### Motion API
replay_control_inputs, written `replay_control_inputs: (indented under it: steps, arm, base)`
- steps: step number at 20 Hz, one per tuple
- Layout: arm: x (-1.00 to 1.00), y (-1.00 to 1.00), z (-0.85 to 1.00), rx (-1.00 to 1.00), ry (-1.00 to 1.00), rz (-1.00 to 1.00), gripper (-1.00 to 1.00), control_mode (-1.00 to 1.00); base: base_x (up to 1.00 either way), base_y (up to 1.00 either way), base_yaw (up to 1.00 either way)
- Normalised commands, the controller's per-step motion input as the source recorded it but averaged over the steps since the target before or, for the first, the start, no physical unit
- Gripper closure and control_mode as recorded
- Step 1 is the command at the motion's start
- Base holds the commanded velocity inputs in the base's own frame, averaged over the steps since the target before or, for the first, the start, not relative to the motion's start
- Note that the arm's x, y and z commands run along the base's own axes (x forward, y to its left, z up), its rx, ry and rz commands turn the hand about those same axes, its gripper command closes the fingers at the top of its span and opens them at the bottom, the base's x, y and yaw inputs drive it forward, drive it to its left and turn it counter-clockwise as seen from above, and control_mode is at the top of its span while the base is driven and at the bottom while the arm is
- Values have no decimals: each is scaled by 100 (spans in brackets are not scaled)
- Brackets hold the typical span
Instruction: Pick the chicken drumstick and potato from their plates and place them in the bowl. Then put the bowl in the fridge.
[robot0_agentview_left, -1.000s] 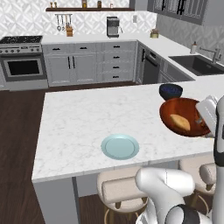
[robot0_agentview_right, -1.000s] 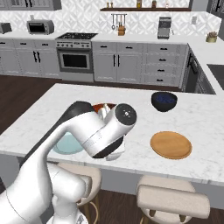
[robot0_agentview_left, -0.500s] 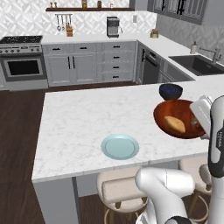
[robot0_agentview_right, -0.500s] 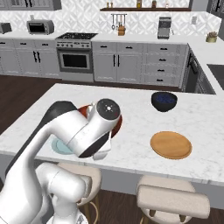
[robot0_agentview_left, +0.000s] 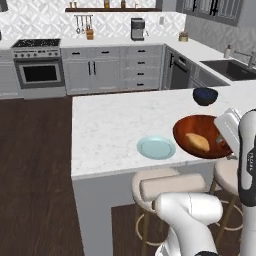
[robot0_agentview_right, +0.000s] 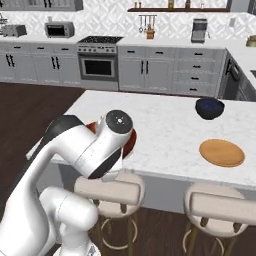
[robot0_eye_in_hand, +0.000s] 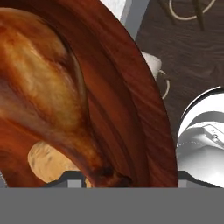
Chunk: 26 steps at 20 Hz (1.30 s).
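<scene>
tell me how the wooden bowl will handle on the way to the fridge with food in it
The bowl looks rigid and glossy, so a hold at one edge may slip. It is wide and shallow, so tilting could spill its load. The smooth oval potato would probably roll first; the chicken drumstick seems likelier to slide.

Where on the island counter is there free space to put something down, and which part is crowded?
The white counter is bare across its whole left half, from the pale blue-green plate to the far edge. A smaller free patch lies between the dark blue bowl and the tan plate. It is crowded near the arm, where the reddish-brown bowl is.
</scene>
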Motion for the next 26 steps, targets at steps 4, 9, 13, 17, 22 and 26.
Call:
replay_control_inputs:
  steps: [4,9,13,17,22,26]
  arm:
    - [0,0,0,0,0,0,100,100]
    - [0,0,0,0,0,0,100,100]
    - [0,0,0,0,0,0,100,100]
    - [0,0,0,0,0,0,100,100]
    - [0,0,0,0,0,0,100,100]
    - [0,0,0,0,0,0,100,100]
  base:
    - [-39,100,12]
    - [-7,100,21]
    - [0,100,22]
    - [5,100,22]
    - [50,100,16]
    - [100,100,3]
